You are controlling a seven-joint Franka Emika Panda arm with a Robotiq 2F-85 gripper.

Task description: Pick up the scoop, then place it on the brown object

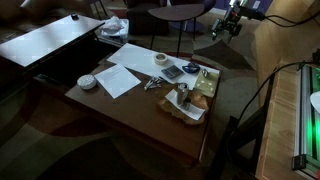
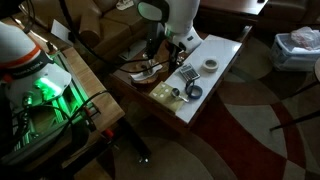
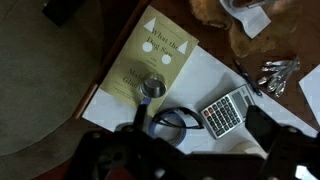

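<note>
The scoop (image 3: 153, 88) is a small metal cup with a blue handle. Its bowl lies on the lower corner of the brown object (image 3: 150, 50), a flat yellowish-tan rectangular piece with print on it. In an exterior view the scoop (image 2: 175, 95) sits at the edge of the tan piece (image 2: 162, 92). Both also show in an exterior view, the scoop (image 1: 183, 95) on the tan piece (image 1: 204, 88). My gripper (image 3: 200, 138) is open and empty, hovering above the table (image 2: 158, 62) over the black ring and calculator. It also shows in both exterior views (image 1: 230, 24).
A calculator (image 3: 228, 108) and a black ring-shaped thing (image 3: 175, 122) lie on a white sheet, and a crumpled metallic item (image 3: 272, 72) lies on the bare brown tabletop beside it. A tape roll (image 1: 161, 59), white paper (image 1: 120, 78) and a round white object (image 1: 88, 81) are on the table.
</note>
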